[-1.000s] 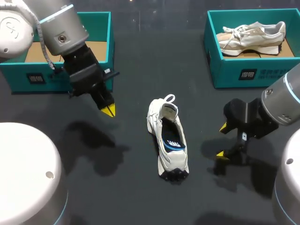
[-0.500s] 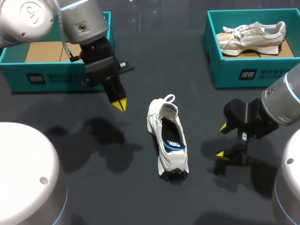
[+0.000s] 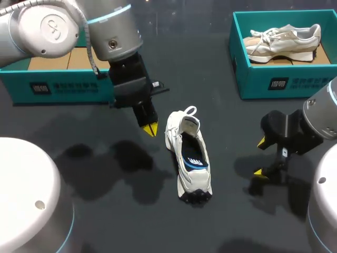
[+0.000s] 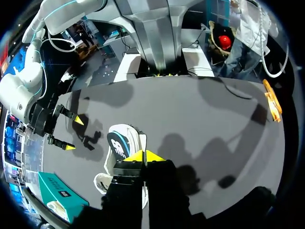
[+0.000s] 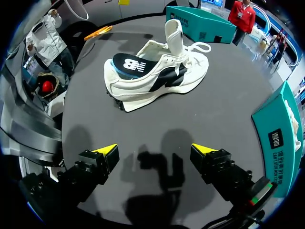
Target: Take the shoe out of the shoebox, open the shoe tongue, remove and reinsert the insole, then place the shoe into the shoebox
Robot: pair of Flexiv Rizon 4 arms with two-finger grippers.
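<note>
A white sneaker (image 3: 188,155) lies on the dark table near the middle, its tongue (image 3: 190,124) pulled up. A dark insole with blue print (image 3: 193,158) shows in its opening. My left gripper (image 3: 150,129) is shut and empty, its yellow tips just left of the shoe's lace end; in the left wrist view the gripper (image 4: 144,156) hangs right beside the sneaker (image 4: 121,152). My right gripper (image 3: 259,157) stands open to the right of the shoe, apart from it. In the right wrist view the open gripper (image 5: 155,151) faces the sneaker (image 5: 157,76) side-on, nothing between its fingers.
An open teal shoebox (image 3: 63,87) with a cardboard floor stands at the back left, behind my left arm. A second teal shoebox (image 3: 279,81) at the back right holds another pale sneaker (image 3: 284,39). Bare table lies in front of the shoe.
My left arm has swung right and forward from the left shoebox to the shoe's lace end, still shut. My right gripper shifted slightly right.
</note>
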